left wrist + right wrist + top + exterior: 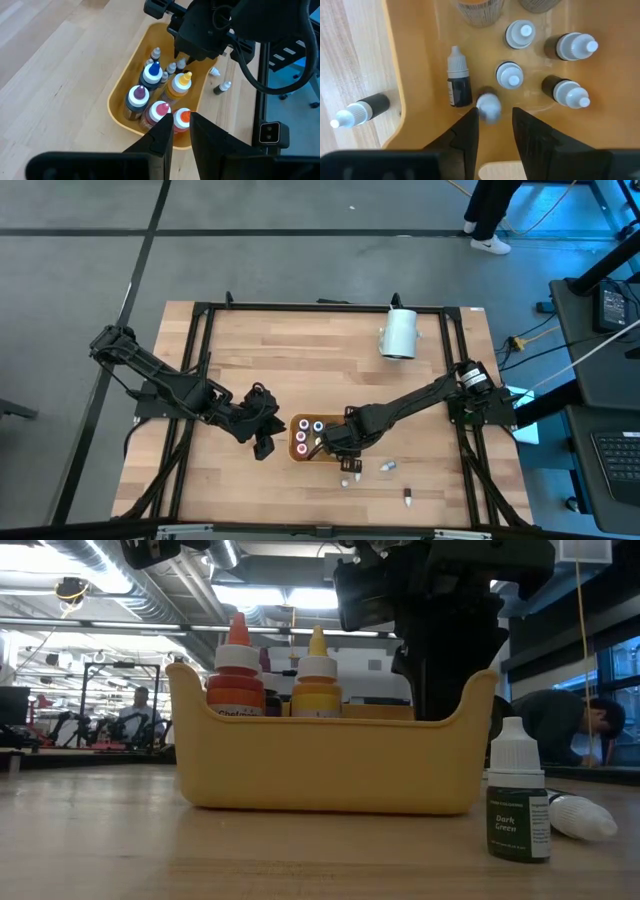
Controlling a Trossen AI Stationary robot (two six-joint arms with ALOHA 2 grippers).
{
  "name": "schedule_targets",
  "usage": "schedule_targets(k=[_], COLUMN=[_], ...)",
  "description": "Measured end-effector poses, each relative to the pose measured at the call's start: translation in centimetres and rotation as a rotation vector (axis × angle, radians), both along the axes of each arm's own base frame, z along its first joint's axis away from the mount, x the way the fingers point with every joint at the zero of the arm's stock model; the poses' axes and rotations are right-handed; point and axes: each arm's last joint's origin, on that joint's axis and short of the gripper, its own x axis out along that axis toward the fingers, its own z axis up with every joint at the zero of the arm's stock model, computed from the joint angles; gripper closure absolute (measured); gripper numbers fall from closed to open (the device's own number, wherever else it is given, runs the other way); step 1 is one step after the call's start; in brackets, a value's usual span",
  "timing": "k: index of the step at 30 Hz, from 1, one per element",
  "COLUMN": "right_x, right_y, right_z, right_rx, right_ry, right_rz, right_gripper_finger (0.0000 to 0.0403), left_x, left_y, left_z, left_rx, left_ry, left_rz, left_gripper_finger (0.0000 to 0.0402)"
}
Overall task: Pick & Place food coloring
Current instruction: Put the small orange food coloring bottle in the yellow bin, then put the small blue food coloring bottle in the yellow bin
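Note:
The food coloring bottles stand in an orange tray [294, 450] [117, 107] near the table's near edge: larger ones with blue, purple, red, orange and yellow caps [180, 85], and small white-capped droppers [510, 75]. One dropper [458, 77] lies flat on the tray floor. My right gripper [335, 442] [495, 127] hangs open over the tray, pointing down. A blurred white-capped dropper [489, 106] sits between its fingertips, close to one finger; whether it touches cannot be told. My left gripper [265, 438] [181, 135] waits just left of the tray, its fingers slightly apart and holding nothing.
Four small bottles lie on the table in front and to the right of the tray [348, 478] [388, 467] [408, 498]. One of them, labelled dark green, stands upright [518, 805]. A large white cylinder [398, 333] lies near the far right edge. A black frame borders the table.

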Motion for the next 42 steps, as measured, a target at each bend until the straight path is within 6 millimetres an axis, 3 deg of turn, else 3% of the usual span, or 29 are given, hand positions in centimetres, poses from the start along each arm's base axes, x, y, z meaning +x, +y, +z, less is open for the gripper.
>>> schedule_targets(k=[10,14,17,21,24,28,32,37,42], right_x=[-0.3,-1.0,-2.2,-4.8,-7.4,-10.8,-12.8,-13.4,-12.8], right_y=[-0.1,-0.3,-0.4,-0.5,-1.1,-2.5,-4.4,-7.0,-9.9], right_z=[0.6,2.9,5.9,10.1,11.7,11.5,10.4,9.5,8.7], right_rx=[0.000,0.022,0.049,0.056,0.039,0.050,-0.002,-0.038,-0.093], right_ry=[0.004,-0.041,-0.106,-0.223,-0.277,-0.324,-0.414,-0.468,-0.477], right_rz=[0.000,-0.024,-0.030,-0.021,-0.021,-0.022,-0.037,-0.082,-0.074], right_gripper_finger=[0.0280,0.0280,0.0280,0.0280,0.0280,0.0280,0.0280,0.0280,0.0280], left_x=[0.0,0.0,0.0,0.4,0.7,1.3,1.8,2.4,2.9], left_y=[0.0,0.0,0.1,0.9,1.8,3.3,5.0,7.9,12.4], left_z=[0.0,0.0,0.0,0.0,0.0,0.0,0.0,0.0,0.2], left_rx=[0.000,0.017,0.027,0.040,0.046,0.050,0.085,0.129,0.174], left_ry=[0.000,0.000,-0.001,-0.006,-0.008,-0.007,0.000,0.026,0.037], left_rz=[0.000,-0.015,-0.016,0.026,0.068,0.128,0.165,0.159,0.112], left_gripper_finger=[0.0343,0.0343,0.0343,0.0343,0.0343,0.0343,0.0343,0.0343,0.0343])
